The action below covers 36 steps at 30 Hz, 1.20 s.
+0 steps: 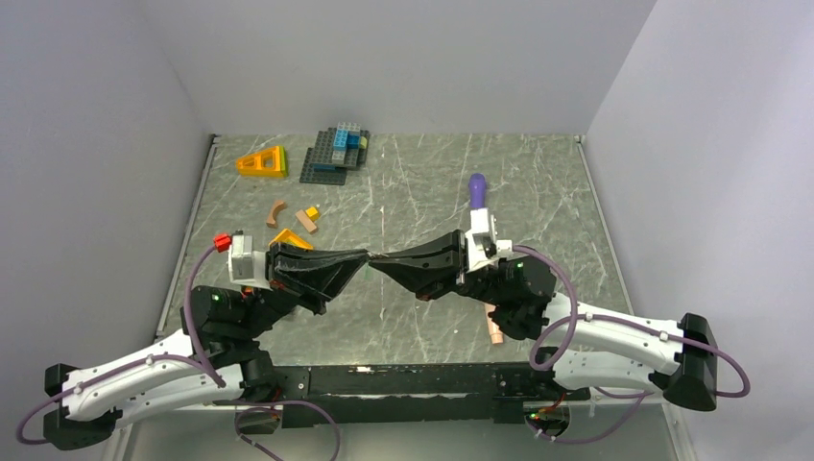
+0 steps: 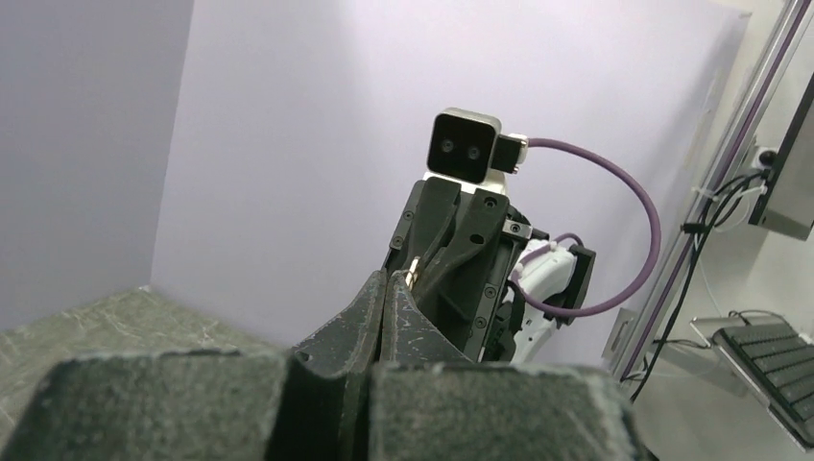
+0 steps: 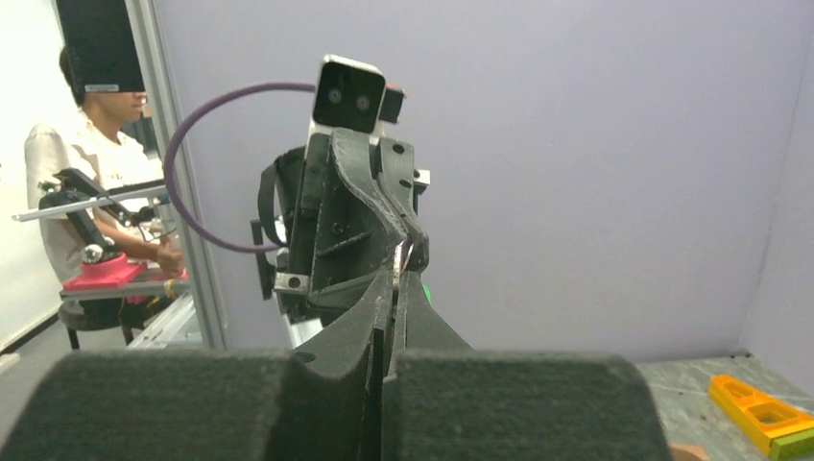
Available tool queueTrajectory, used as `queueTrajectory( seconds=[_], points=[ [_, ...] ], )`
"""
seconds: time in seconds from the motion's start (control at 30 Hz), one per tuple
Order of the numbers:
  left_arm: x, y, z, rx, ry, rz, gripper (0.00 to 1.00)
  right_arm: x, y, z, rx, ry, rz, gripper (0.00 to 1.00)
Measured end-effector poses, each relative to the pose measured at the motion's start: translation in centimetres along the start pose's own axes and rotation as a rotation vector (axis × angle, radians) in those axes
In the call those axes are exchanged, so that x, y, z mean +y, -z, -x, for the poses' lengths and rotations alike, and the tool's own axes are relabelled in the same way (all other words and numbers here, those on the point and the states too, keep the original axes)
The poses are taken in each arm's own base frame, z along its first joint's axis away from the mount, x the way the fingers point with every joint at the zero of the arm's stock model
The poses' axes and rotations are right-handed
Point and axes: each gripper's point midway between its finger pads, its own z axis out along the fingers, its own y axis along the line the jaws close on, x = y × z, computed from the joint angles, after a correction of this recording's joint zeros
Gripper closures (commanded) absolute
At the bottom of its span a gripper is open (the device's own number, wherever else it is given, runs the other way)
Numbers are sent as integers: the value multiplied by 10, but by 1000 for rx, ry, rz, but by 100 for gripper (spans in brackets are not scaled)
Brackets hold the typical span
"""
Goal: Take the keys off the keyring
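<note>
We've got left gripper and right gripper both clamped shut tip-to-tip on the keys, right at the left gripper's tips; can't tell which part each holds, so we should separate slowly, no twist.

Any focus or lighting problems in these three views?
Top external: evenly lit and sharp, though left gripper and right gripper tips meet too small to read. Left wrist: near fingers blurred; brass glint visible. Right wrist: foreground equally soft.

White arm links, black joints; purple cables on both arms; black ribbed fingers; white-cased wrist cameras.
</note>
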Motion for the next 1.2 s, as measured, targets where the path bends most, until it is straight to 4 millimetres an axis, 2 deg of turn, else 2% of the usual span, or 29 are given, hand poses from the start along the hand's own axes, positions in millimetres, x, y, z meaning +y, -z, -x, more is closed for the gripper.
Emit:
queueTrajectory(
  seconds=[0.13, 0.23, 0.33, 0.37, 0.43, 0.53, 0.67, 0.77, 0.87, 1.07, 1.2],
  points=[
    [9, 2, 2, -65, 49, 42, 100, -3, -3, 8, -41, 12, -12, 100],
    [31, 9, -6, -106, 78, 142, 100, 3, -3, 30, -119, 34, 7, 100],
    [45, 15, -21, -86, 81, 202, 100, 8, 1, 50, -172, 54, 16, 100],
    [47, 15, -22, -81, 80, 211, 97, 9, 2, 55, -181, 60, 14, 100],
    [47, 14, -22, -57, 68, 221, 80, 10, 6, 64, -193, 68, 3, 100],
    [44, 12, -11, -41, 43, 223, 56, 11, 16, 73, -184, 72, -21, 100],
    [36, 14, 13, -25, -2, 219, 37, 10, 30, 76, -153, 71, -59, 100],
    [30, 18, 27, 3, -41, 211, 30, 8, 39, 71, -106, 65, -91, 100],
    [24, 22, 33, 62, -87, 193, 28, 4, 45, 57, -37, 58, -115, 100],
    [8, 25, 24, 265, -188, 101, 31, -1, 41, 20, 163, 41, -118, 100],
    [-2, 30, 6, 418, -241, 14, 35, 2, 33, -4, 309, 23, -73, 100]
  ],
)
